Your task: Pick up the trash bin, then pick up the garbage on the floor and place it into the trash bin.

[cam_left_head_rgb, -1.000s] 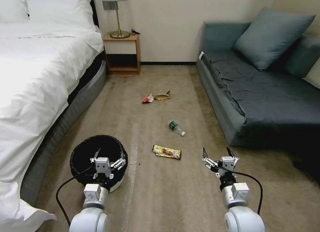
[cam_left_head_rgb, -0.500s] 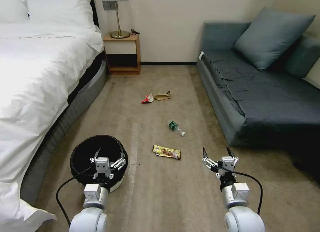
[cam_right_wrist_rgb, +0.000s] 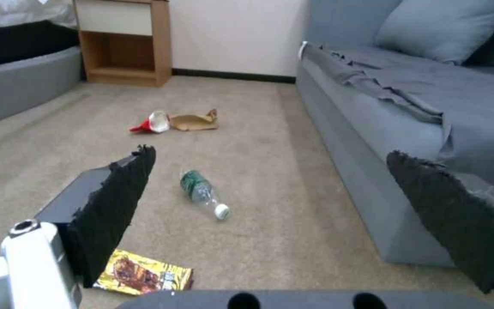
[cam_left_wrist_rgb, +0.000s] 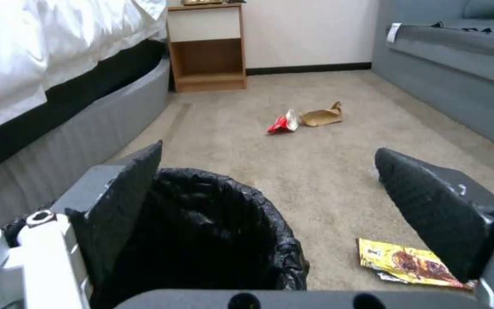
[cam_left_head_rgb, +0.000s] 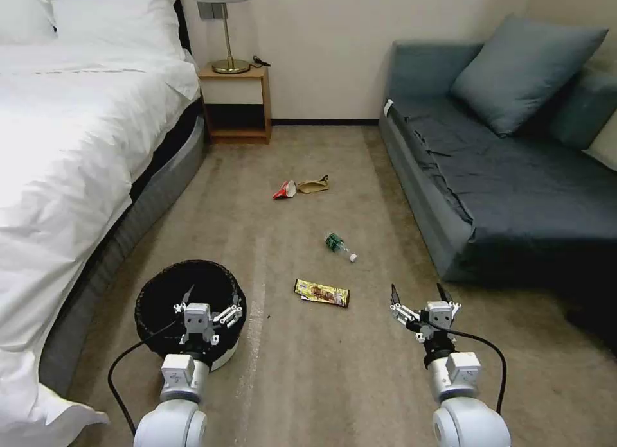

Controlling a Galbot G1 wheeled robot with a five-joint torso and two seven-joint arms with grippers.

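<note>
Hovering over trash bin, left gripper spread wide; right gripper likewise, empty.

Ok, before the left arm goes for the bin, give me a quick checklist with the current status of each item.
1. Left end effector open: ok.
2. Left end effector over the trash bin: ok.
3. Bin upright, black bag in place: ok.
4. Bin rim gripped: not ok, fingers apart.
5. Right end effector open and holding nothing: ok.
6. Litter on the carpet: snack wrapper, bottle, brown paper, red wrapper: ok.
</note>
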